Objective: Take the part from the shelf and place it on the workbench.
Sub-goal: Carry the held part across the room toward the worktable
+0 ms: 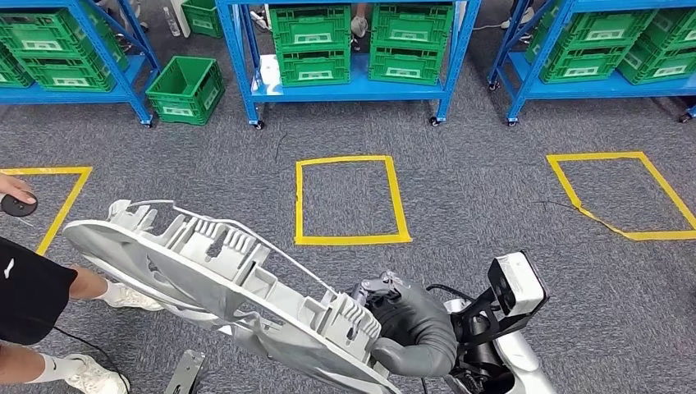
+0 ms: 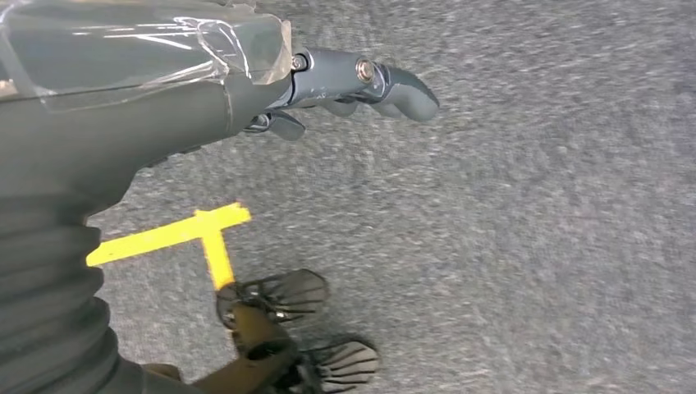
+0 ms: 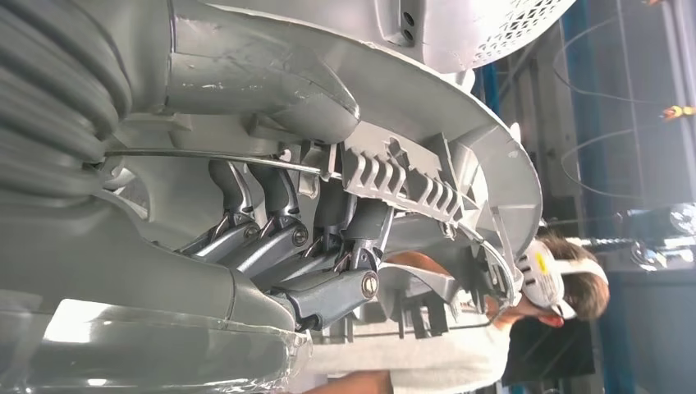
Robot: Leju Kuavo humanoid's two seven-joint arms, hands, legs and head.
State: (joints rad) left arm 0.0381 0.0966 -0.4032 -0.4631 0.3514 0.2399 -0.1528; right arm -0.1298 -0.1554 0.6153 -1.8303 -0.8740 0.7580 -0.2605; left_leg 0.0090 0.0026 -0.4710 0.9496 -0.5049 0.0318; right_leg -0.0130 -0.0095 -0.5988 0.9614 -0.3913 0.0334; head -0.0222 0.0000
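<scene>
The part [image 1: 213,263] is a large pale grey plastic ring with ribs and clips. It is held tilted above the carpet at the lower left of the head view. My right hand [image 1: 410,328] grips its near rim. In the right wrist view the dark fingers [image 3: 279,238] curl around the ribbed edge of the part [image 3: 402,176]. My left hand [image 2: 246,90] hangs over the grey carpet and holds nothing, its fingers [image 2: 394,86] stretched out and apart.
Blue shelves [image 1: 353,86] with green crates [image 1: 310,41] line the far side, and one crate [image 1: 185,89] stands on the floor. Yellow tape squares [image 1: 351,199] mark the carpet. A person [image 1: 33,295] stands close at the left, holding a small black disc [image 1: 16,203].
</scene>
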